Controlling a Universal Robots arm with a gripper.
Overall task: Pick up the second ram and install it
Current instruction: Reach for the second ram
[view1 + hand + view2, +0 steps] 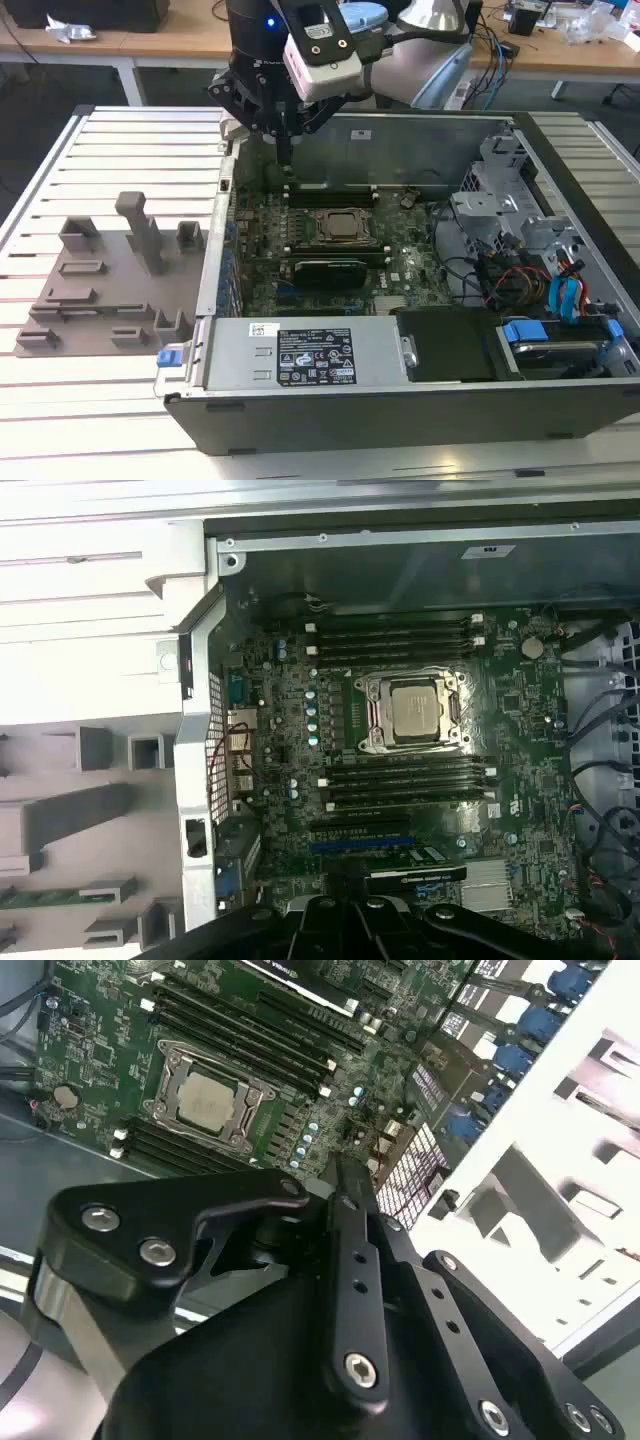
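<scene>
The gripper (286,160) hangs over the motherboard (405,262), jaws pressed together, empty. The case wall (196,760) stands between it and the second ram (40,895).

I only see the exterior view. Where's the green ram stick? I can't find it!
Observer: In the first wrist view the second ram lies on the grey fixture, outside the case.
Operator: Is the gripper near it?
Observer: No. In the second wrist view the gripper hangs over the motherboard, beside the case's perforated wall.
</scene>
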